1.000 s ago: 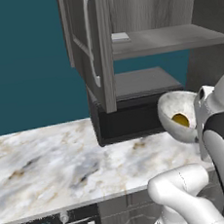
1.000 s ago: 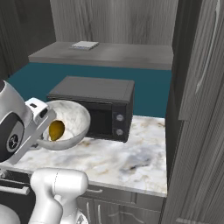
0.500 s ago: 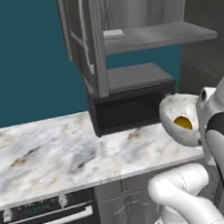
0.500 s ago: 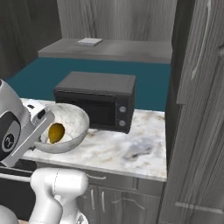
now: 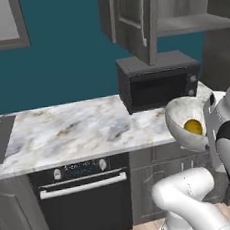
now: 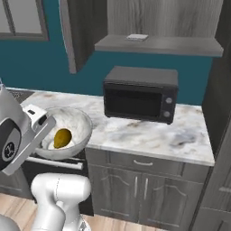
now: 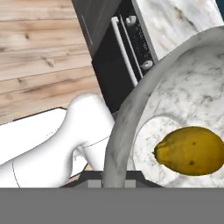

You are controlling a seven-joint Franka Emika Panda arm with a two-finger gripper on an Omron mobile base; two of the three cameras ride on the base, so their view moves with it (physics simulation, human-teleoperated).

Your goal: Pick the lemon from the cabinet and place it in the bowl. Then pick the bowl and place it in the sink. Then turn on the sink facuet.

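- While the arm holds it off the surface (image 5: 83,130), the bowl (image 5: 184,125) is tipped, its mouth turned up and toward the base cameras, out past the surface's front edge and above the low cupboards.
- The fingers (image 7: 114,180) are closed tight on the bowl's rim, which runs between them at the bottom of the hand view.
- The lemon (image 7: 191,151) lies inside the bowl on its lower wall, long axis across the hand view, one blunt tip pointing toward the rim where the fingers pinch.
- In the right base view the lemon (image 6: 62,137) rests low in the bowl (image 6: 67,133), close beside the wrist.
- Against the earlier frames the whole scene has slid sideways with the base: the microwave (image 5: 159,84) and the open cabinet (image 5: 142,18) now sit farther right in the left base view, and more of the oven (image 5: 83,196) and a dark panel at the surface's left end have come into sight.
- Bowl and lemon keep the same place relative to the arm.
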